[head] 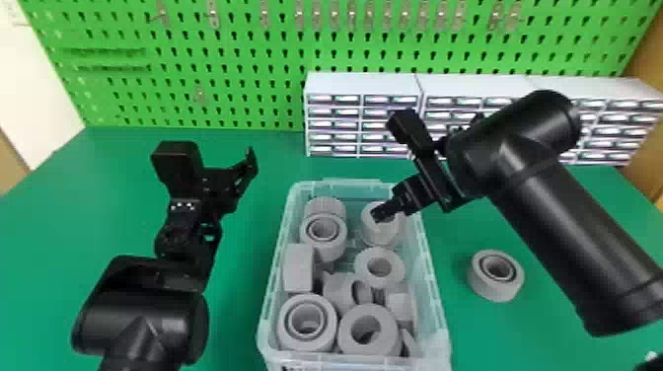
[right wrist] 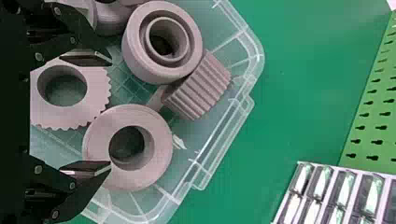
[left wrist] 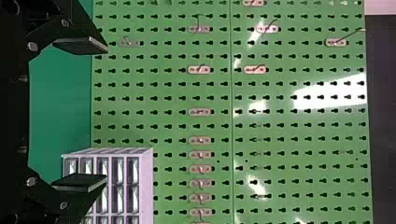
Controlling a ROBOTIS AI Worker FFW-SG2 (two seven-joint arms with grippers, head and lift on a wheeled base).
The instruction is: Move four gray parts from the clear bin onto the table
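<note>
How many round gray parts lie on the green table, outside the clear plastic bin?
1: a thick gray ring, right of the bin. The black right arm may hide others.

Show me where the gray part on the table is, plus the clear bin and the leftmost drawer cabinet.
Gray part on the table (head: 493, 291): head view, on its outer side wall.
Clear bin (head: 340, 185): head view, on its far rim.
Leftmost drawer cabinet (head: 362, 123): head view, on its front.

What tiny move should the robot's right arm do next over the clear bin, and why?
Probably slide the open right tool a bit sideways to centre it over the smooth ring, because one finger overlaps that ring in the wrist view while the other overlaps the toothed ring.
</note>
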